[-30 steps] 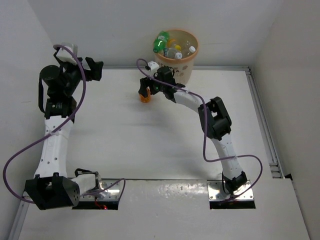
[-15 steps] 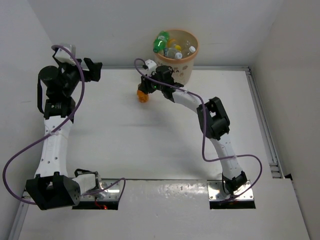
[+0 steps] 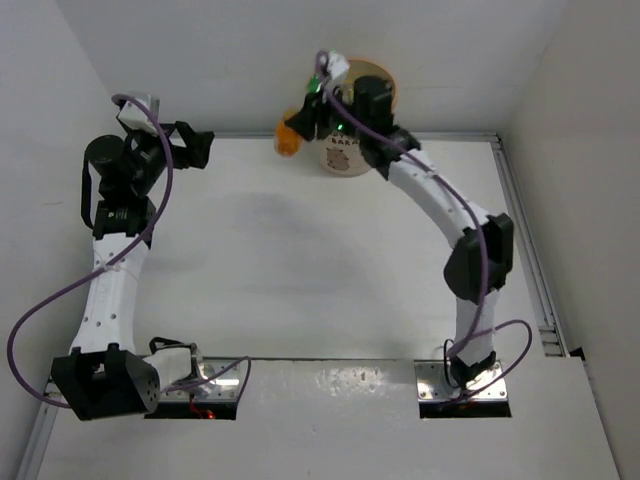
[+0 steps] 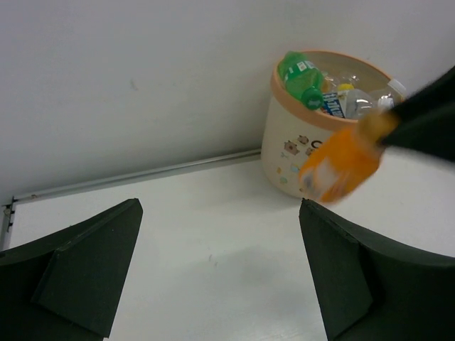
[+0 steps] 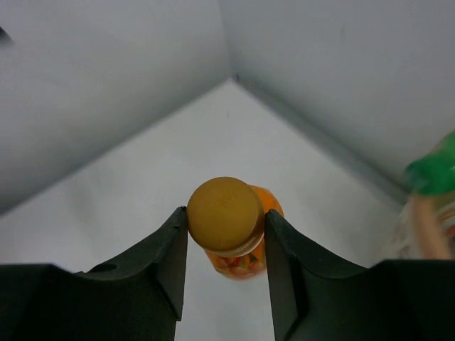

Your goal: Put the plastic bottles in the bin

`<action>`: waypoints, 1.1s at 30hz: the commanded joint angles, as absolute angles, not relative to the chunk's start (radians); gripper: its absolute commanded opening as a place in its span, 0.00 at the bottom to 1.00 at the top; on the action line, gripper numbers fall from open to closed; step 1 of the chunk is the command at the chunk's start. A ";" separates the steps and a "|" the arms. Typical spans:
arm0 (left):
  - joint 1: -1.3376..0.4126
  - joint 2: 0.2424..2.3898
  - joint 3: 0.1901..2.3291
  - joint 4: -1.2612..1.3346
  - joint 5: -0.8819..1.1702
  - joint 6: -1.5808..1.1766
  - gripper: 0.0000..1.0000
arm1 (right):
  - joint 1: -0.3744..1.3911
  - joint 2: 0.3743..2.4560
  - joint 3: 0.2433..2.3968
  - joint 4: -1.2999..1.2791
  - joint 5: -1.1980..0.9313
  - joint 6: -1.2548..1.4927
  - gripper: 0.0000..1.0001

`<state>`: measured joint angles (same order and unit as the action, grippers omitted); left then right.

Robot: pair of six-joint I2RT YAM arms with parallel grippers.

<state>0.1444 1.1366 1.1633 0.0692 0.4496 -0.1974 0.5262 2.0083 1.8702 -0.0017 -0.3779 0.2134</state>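
My right gripper (image 5: pixel 226 211) is shut on the yellowish cap of an orange bottle (image 5: pixel 234 264), which hangs below it, clear of the table. From above, that orange bottle (image 3: pixel 289 135) sits just left of the beige bin (image 3: pixel 343 158), with my right gripper (image 3: pixel 303 122) beside it and the arm covering most of the bin's mouth. The left wrist view shows the bin (image 4: pixel 284 145) holding a green bottle (image 4: pixel 298 71) and several clear ones, and the orange bottle (image 4: pixel 338 165) blurred in front. My left gripper (image 3: pixel 200 148) stands open and empty at the far left.
The bin stands against the back wall, by the table's far edge (image 3: pixel 250 136). A corner of two walls (image 5: pixel 231 71) lies ahead of the right wrist. A green bottle (image 5: pixel 435 170) and the bin rim (image 5: pixel 426 231) show at the right edge of that view.
My right gripper closed on the orange bottle on the table, then lifted it up and back to the bin's left side. The left arm barely shifted.
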 commanded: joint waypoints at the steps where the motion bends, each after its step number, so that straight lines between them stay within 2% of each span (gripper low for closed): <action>1: 0.106 1.106 1.164 0.135 0.476 -0.224 0.99 | 0.456 1.824 1.997 0.054 -0.395 0.294 0.10; 5: 0.072 1.097 1.164 0.156 0.476 -0.224 0.99 | 0.373 1.770 1.970 0.136 -0.276 0.226 0.08; 13: 0.061 1.141 1.164 0.144 0.466 -0.244 0.99 | 0.261 1.896 1.919 0.472 -0.066 0.158 0.01; 21: 0.101 1.170 1.195 0.091 0.466 -0.206 0.99 | 0.247 2.101 2.062 0.598 -0.009 0.098 0.00; 29: 0.110 1.170 1.186 0.046 0.466 -0.158 0.99 | 0.245 2.204 2.023 0.672 -0.011 0.009 0.00; 31: 0.110 1.170 1.186 0.046 0.456 -0.158 0.99 | 0.247 2.217 2.020 0.655 -0.034 0.008 0.05; 33: 0.110 1.170 1.186 0.026 0.445 -0.149 0.99 | 0.247 2.232 2.020 0.647 -0.049 0.008 0.26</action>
<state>0.1001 1.1801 1.1603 0.0311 0.4591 -0.1684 0.2489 2.2162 1.9793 0.5716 -0.0238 0.0299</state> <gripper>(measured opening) 0.994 0.414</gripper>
